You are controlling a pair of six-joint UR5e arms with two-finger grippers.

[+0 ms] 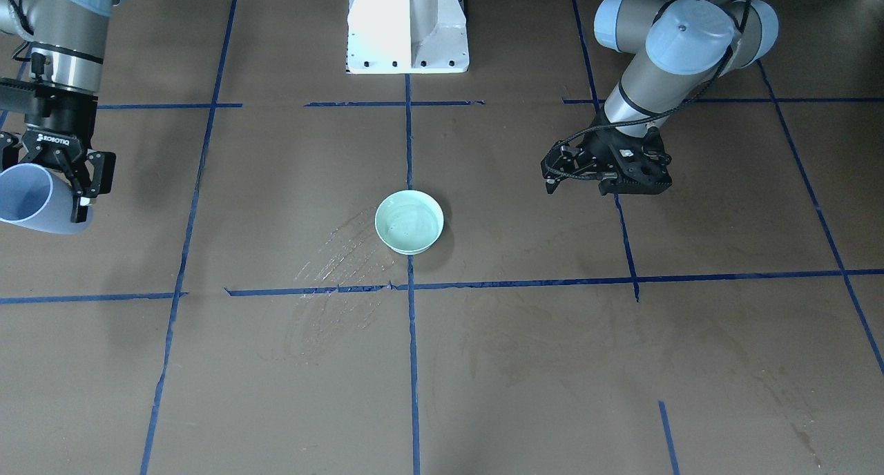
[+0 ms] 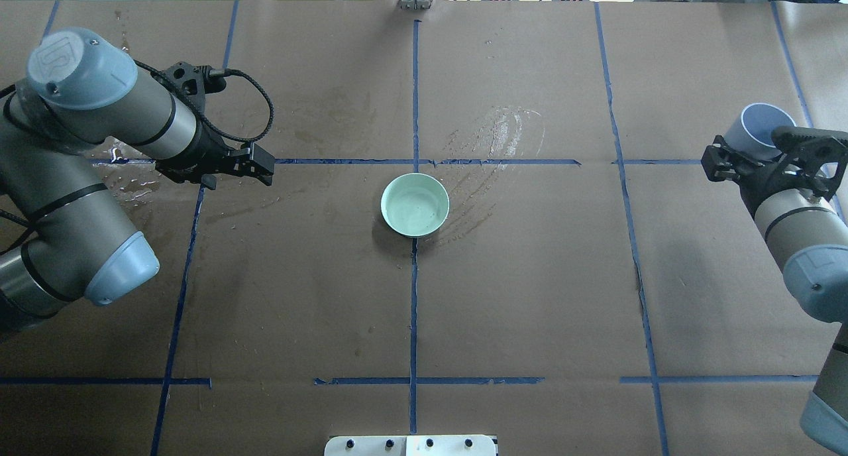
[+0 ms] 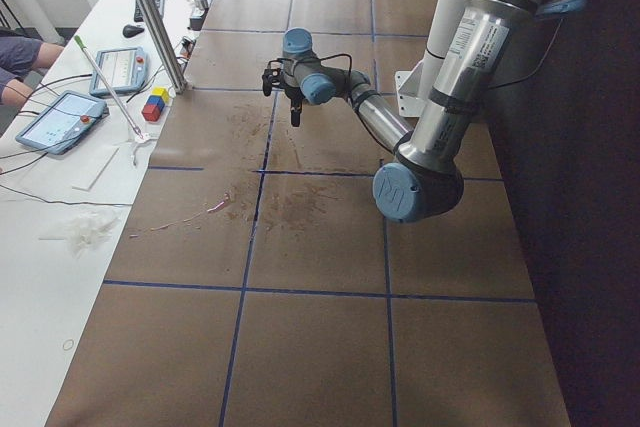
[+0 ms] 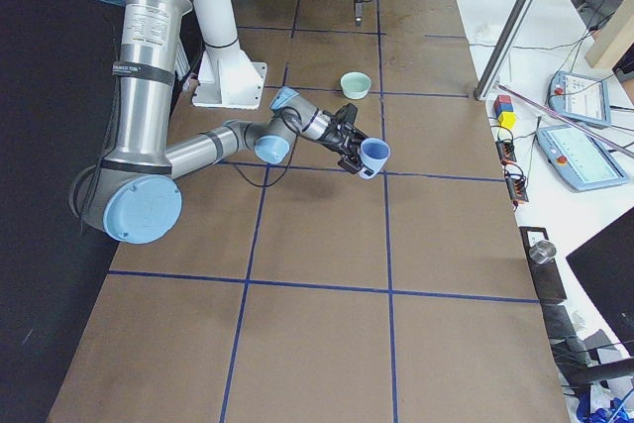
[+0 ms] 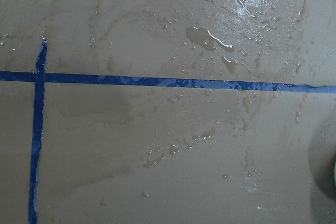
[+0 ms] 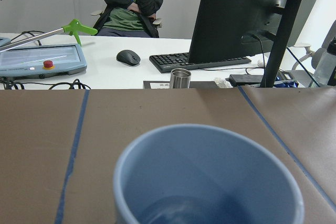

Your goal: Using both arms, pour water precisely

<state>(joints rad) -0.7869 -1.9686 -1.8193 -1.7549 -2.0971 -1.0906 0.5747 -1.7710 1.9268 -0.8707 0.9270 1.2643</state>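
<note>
- Two vessels matter in the front-facing view. A pale blue cup [image 1: 27, 202] at the left edge is pinched in the right end effector [image 1: 52, 185], its mouth tilted. A mint bowl [image 1: 411, 250] stands at centre on the table [image 1: 621, 364], with water [image 1: 409, 221] glinting inside. A whitish smear [image 1: 338, 257] lies just left of the bowl. The left end effector [image 1: 550, 176], right of centre, carries nothing; its fingers are spread wide.
- Overhead, the bowl sits mid-frame. The cup is at the right edge and the left end effector left of centre, each well apart from the bowl.
- In the left side view the cup shows small at the top; the near arm's end effector hangs over the table.
- In the right side view the cup is mid-frame and appears lifted, with the bowl beyond it, upper middle.
- The left wrist view shows only table and a sliver of the bowl's rim at the right edge, with a wet patch [image 5: 210, 38] at upper right.
- In the right wrist view the cup's mouth fills the lower frame; a darker pool at the bottom may be a little water.
- I judge that no pour is under way and the cup is being carried. The next move calls for carrying it away from the bowl, setting it down and letting go.
</note>
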